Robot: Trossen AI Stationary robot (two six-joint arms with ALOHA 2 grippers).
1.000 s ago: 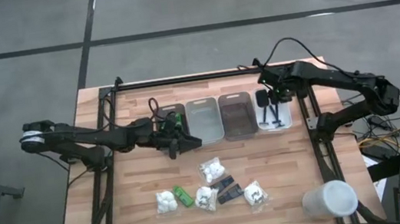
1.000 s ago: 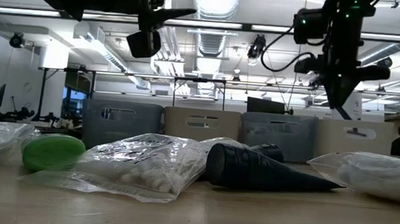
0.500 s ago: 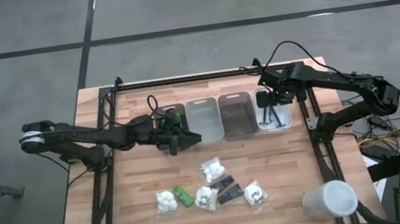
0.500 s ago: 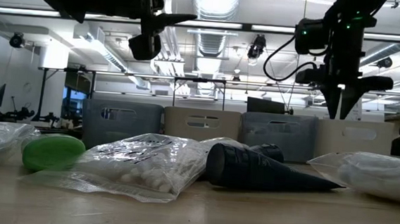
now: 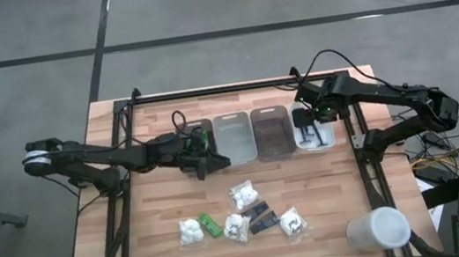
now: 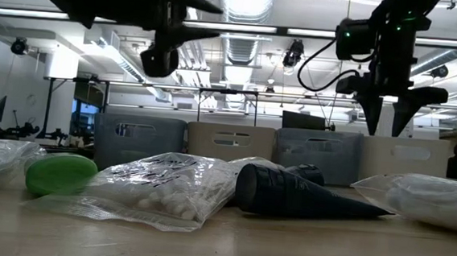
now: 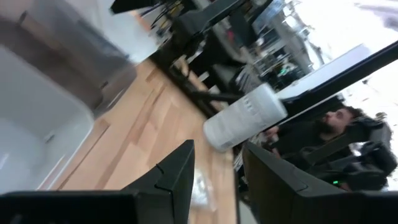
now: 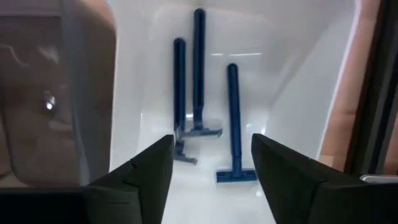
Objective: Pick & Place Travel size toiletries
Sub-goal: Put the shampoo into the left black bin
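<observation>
**Razor drop finished at the end bin; loose toiletries wait on the bench**

The right hand (image 8: 211,180) hangs over the white bin (image 5: 324,138) at the end of the row, its fingers apart and nothing between them. Directly under that hand, three blue razors (image 8: 200,87) lie flat on the bin floor. Judged from this, the placing step for a razor is done and the hand is free.

The left hand (image 5: 213,160) hovers at the near edge of the first dark bin (image 5: 194,144), where green bottles (image 5: 198,138) already sit. Its fingers (image 7: 171,177) stand part-way apart with only open space between them, so it holds nothing either.

The rest of the toiletries lie well away from both hands, toward the bench's front: puff packets (image 5: 243,195), a green bottle (image 5: 210,227) and black flat packets (image 5: 261,214), clustered together. A white cup (image 5: 378,230) stands off to one side of them.

The next move probably calls for a hand to lift clear of the bin walls, travel to that cluster, and come down on one item without snagging its touching neighbours; the soft packets may slide or crumple under a pinch.
</observation>
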